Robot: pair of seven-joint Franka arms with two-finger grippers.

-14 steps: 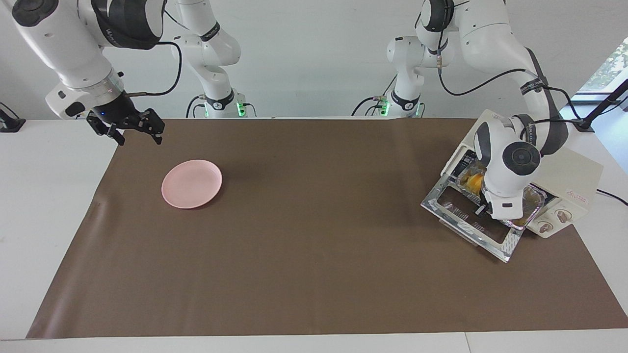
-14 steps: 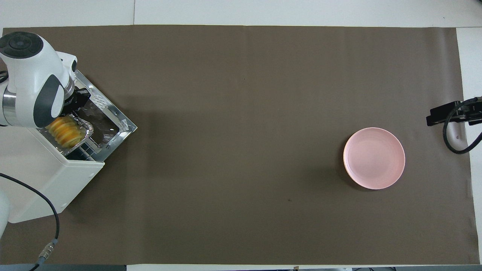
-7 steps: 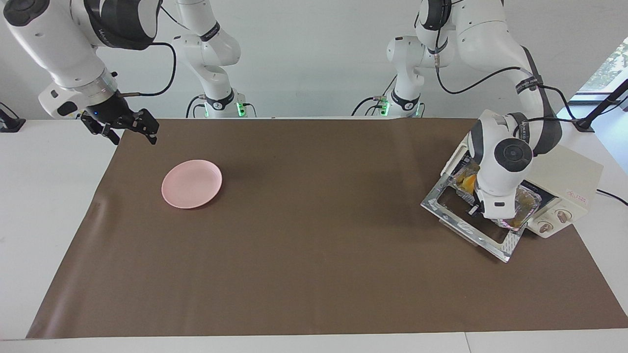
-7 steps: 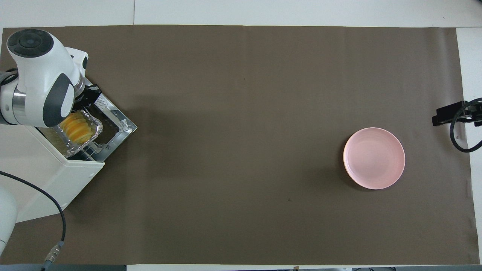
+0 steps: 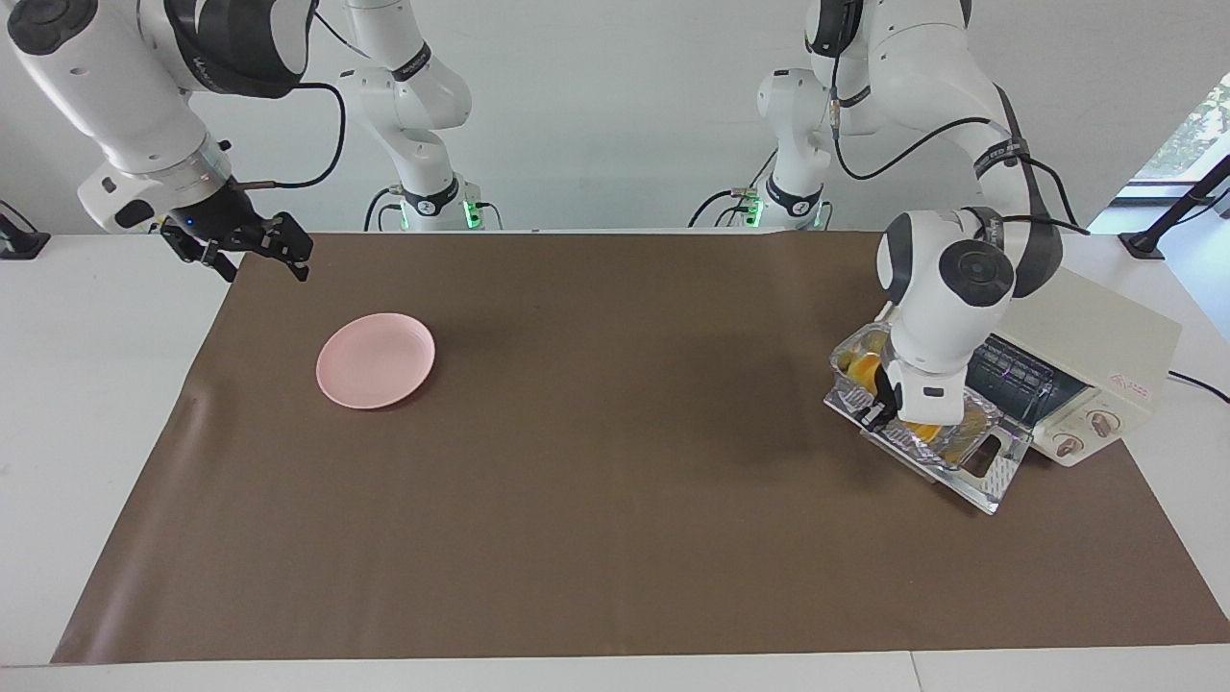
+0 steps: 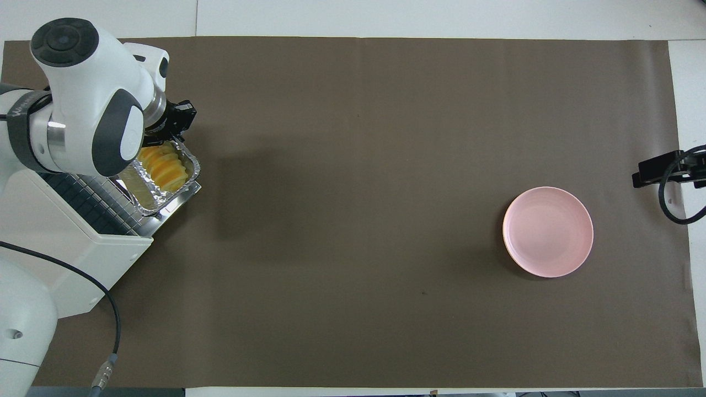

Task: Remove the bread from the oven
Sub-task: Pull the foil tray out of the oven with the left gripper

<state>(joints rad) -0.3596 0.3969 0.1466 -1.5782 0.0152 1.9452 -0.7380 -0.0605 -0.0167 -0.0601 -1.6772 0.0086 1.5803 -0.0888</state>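
At the left arm's end of the desk (image 5: 596, 577), the oven (image 5: 1105, 356) stands with its silver door (image 5: 995, 471) folded down flat and its wire rack (image 6: 88, 201) bare. The bread (image 6: 162, 168) lies in a crinkled foil tray (image 6: 138, 196) that sits over the open door, clear of the oven's mouth. The left tool (image 5: 879, 411) is closed on the tray's rim at the end toward the desk's middle, so it has the tray, not the loaf itself.

The foil looks thin and likely to buckle if lifted by one edge; the loaf seems light and soft, with crosswise ridges, and could slide or tip out if the tray tilts. A hold across the loaf's middle, pinching its narrow width gently, would probably serve better than the ends.

A pink plate (image 5: 376, 359) lies well apart, toward the right arm's end, with open brown mat between. The right tool (image 5: 252, 252) waits with fingers spread and nothing in them, over the middle of the mat's edge near the plate. The door's raised frame and, as far as I can tell, the tray's own walls are the only hindrances around the bread.
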